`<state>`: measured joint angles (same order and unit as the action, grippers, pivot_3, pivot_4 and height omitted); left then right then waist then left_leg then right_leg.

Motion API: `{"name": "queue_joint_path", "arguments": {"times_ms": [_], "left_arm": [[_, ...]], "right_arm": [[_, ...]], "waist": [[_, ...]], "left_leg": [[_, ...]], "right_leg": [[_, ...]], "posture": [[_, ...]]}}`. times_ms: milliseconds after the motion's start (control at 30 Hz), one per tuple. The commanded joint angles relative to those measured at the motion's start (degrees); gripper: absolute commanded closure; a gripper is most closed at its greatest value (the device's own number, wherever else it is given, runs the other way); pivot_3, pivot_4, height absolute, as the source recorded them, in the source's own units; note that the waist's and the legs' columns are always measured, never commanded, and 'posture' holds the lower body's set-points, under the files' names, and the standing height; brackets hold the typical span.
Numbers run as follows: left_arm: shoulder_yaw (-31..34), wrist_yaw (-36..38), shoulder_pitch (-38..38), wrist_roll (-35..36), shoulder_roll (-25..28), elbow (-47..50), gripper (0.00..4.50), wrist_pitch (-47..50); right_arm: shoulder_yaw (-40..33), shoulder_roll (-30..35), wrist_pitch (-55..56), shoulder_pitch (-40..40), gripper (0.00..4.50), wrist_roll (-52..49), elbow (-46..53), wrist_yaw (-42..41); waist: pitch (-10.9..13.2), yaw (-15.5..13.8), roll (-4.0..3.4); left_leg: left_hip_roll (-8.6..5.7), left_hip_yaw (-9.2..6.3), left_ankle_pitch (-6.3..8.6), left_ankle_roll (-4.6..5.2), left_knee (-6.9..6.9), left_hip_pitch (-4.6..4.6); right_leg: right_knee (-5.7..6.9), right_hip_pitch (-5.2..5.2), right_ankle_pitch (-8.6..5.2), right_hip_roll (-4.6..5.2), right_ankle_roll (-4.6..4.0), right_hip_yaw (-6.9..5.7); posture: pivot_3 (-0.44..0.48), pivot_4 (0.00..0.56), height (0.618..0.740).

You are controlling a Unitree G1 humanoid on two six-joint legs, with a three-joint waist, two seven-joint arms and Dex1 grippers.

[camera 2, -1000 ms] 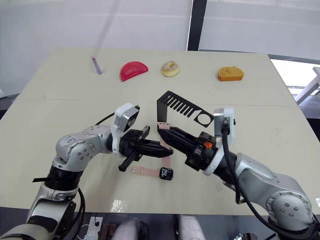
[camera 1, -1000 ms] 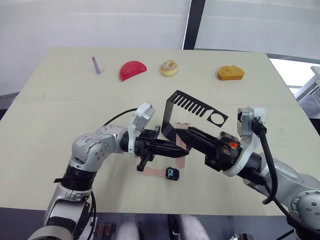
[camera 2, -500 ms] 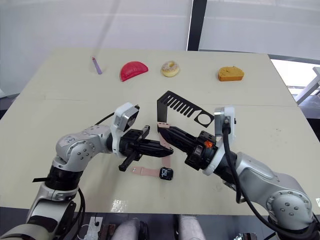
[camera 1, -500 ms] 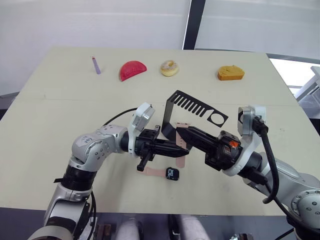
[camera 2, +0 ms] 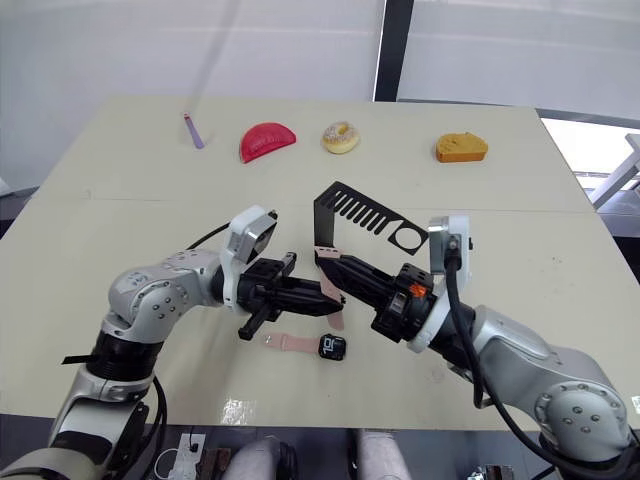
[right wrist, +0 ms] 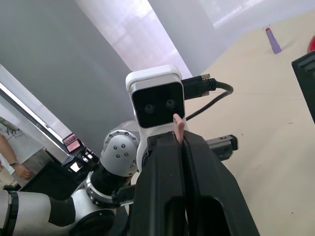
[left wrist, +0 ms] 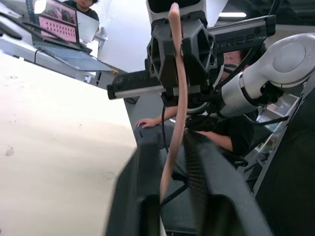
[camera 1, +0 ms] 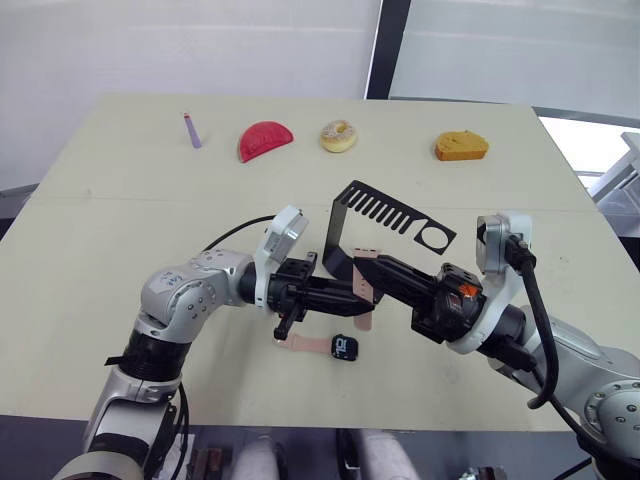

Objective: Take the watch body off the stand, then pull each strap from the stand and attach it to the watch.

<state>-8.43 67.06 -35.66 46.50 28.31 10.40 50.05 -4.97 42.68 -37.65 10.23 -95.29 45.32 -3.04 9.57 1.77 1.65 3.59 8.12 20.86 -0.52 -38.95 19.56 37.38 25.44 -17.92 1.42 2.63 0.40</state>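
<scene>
Right gripper clamped on one pink strap (camera 1: 364, 287), left opening around it; watch body (camera 1: 344, 347) on table (camera 1: 120, 210).

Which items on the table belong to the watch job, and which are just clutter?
Job: stand; watch body with one strap attached; second strap, held by right gripper.

Clutter: purple stick, red slice, donut, orange piece.

The watch body (camera 1: 345, 347), lying near the table's (camera 1: 100, 240) front edge, shows light digits, too small to read.
</scene>
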Motion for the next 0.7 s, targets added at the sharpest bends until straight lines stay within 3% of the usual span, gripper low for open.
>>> {"name": "queue_joint_path", "arguments": {"times_ms": [33,167,267,400,533,700], "left_arm": [[-1.90,4.75,1.56,-5.55,5.22,3.17,2.05,-6.62],[-6.78,6.81,5.78,-15.63,9.07,4.41,0.08,-18.36],[-10.64,4.55,8.80,-24.01,8.97,4.45,0.03,-26.91],[-13.86,-0.42,11.13,-30.37,6.93,4.76,0.03,-29.55],[-15.59,-4.38,12.72,-36.37,5.73,3.43,0.03,-33.54],[-15.50,-7.21,13.78,-38.01,3.28,2.32,0.03,-33.30]], "right_arm": [[-6.12,6.32,-1.76,-2.45,4.50,-3.31,3.47,-5.07],[-14.27,15.46,-6.49,-9.37,4.50,-1.55,4.41,-13.67],[-20.95,20.19,-10.23,-16.71,4.50,4.92,5.08,-21.83],[-27.31,22.51,-11.84,-26.51,4.50,17.54,6.58,-32.78],[-28.79,21.79,-10.57,-31.29,4.50,25.07,7.18,-38.25],[-27.73,20.02,-8.56,-34.40,4.50,31.32,8.31,-41.43]], "waist": [[0.02,-0.02,-0.04],[0.04,-0.21,-0.05],[0.04,-0.33,-0.04],[0.03,-0.57,-0.03],[0.03,-0.32,-0.02],[0.04,-0.27,-0.02]], "left_leg": [[0.00,0.00,0.00,0.00,0.01,0.00],[0.00,-0.01,0.01,0.02,0.13,-0.01],[-0.01,-0.02,-0.01,0.10,0.32,0.01],[-0.03,-0.09,-0.01,0.21,0.36,0.18],[-0.05,-0.08,-0.01,0.24,0.34,0.20],[-0.06,-0.07,-0.04,0.22,0.31,0.12]], "right_leg": [[-0.01,0.00,0.00,0.00,0.00,0.00],[-0.13,-0.03,0.00,0.01,0.00,-0.01],[-0.39,-0.08,0.04,0.03,0.07,-0.01],[-0.63,-0.06,0.12,0.03,0.22,-0.02],[-0.63,-0.06,0.15,0.03,0.26,-0.01],[-0.50,-0.08,0.16,0.02,0.26,0.00]], "posture": [[0.000,0.150,0.737],[0.000,0.150,0.737],[0.000,0.150,0.737],[0.000,0.150,0.737],[0.000,0.150,0.737],[0.000,0.150,0.737]]}}
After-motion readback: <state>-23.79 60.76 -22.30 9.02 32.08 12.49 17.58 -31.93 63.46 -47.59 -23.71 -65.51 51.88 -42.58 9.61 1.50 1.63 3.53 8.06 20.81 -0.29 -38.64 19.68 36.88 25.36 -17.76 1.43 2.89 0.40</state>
